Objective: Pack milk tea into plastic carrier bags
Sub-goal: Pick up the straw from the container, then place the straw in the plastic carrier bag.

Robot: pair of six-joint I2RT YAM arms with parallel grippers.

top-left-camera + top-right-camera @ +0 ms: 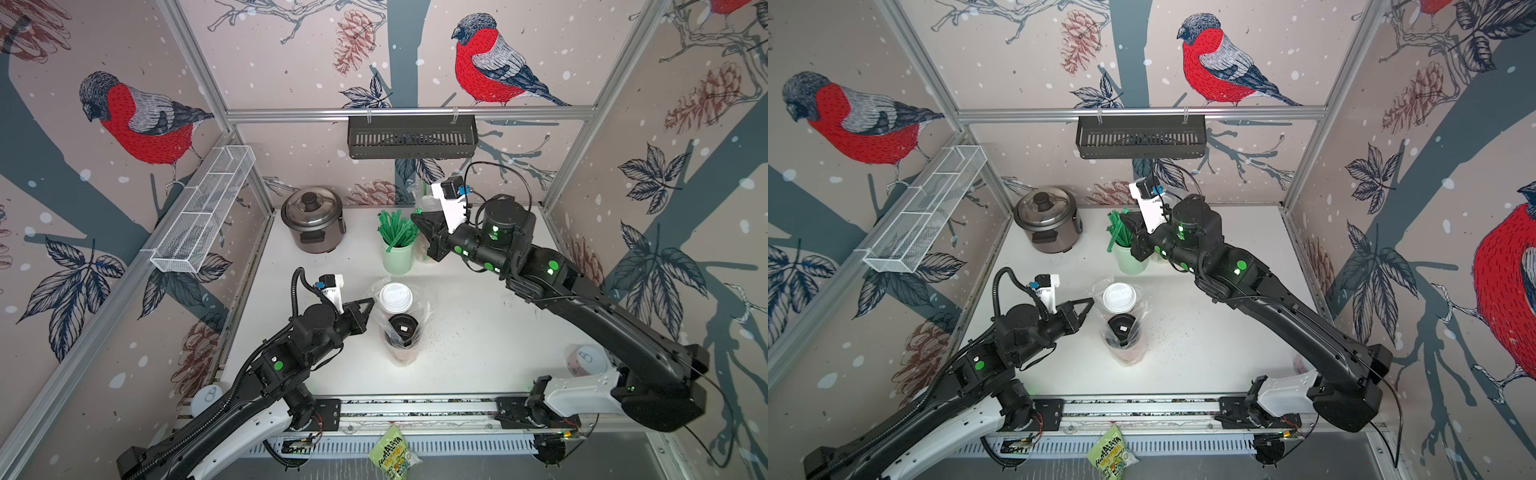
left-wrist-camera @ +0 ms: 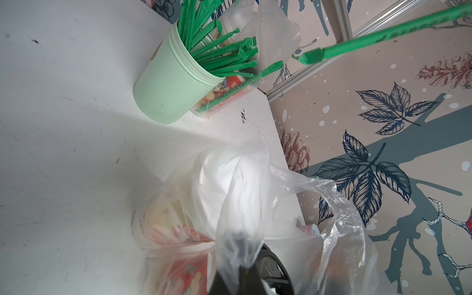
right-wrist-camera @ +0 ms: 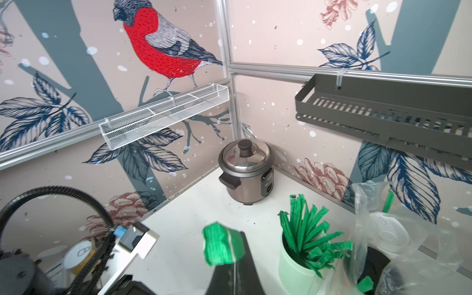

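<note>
Milk tea, four cups, held in two transparent carrier bags. The near bag (image 1: pixel 422 308) is stood at the middle of the counter (image 1: pixel 478 353). It contains an upright white-lidded cup (image 1: pixel 395 297) and, touching it on the near side, a black-lidded cup (image 1: pixel 403 328) with red-printed sides. A gathered fold of this bag's rim is pinched in the left tool (image 1: pixel 369 304), whose jaws are closed on the film. The far bag (image 3: pixel 362 204) is placed by the far edge, just behind a pale green cup of straws (image 1: pixel 397 253). A white lid (image 3: pixel 389 235) and a black lid (image 3: pixel 378 263) are seen inside it. The right tool (image 1: pixel 415 217) is held above the cup of straws, its jaws closed on one green wrapped straw (image 3: pixel 220 242). Also recorded are a steel rice cooker (image 1: pixel 313 220) at the far left corner, a tin can (image 1: pixel 208 397) at the near left corner, and a second can (image 1: pixel 584 359) by the right edge, partly hidden by the right arm.
</note>
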